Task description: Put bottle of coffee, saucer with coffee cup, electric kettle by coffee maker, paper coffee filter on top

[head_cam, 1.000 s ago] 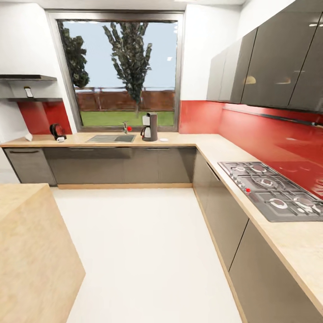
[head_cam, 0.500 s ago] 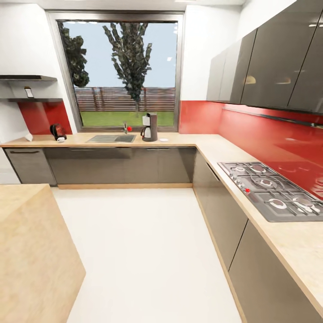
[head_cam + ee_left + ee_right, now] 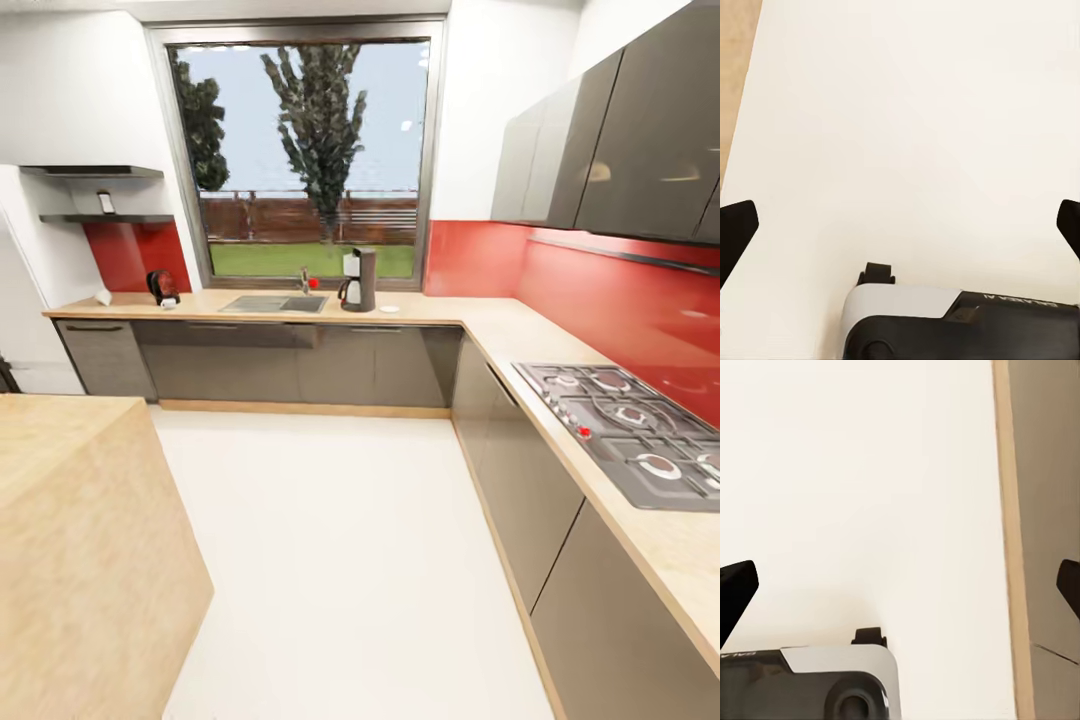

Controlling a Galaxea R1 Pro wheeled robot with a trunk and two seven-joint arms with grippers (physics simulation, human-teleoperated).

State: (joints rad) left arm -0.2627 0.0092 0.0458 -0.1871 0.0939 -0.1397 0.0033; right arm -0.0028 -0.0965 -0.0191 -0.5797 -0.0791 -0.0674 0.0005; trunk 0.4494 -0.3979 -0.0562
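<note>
White floor (image 3: 330,540), red backsplash (image 3: 620,300), big window (image 3: 305,160).

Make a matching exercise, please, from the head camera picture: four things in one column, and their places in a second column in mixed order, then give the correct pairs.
Things:
1. coffee maker
2. electric kettle
3. gas hob
4. wooden island

Places:
A. near the far counter's left end, under the shelves
B. in the countertop along the right wall
C. just right of the sink, in front of the window
D. in the foreground, at the picture's left

Pairs: 1-C, 2-A, 3-B, 4-D
</note>
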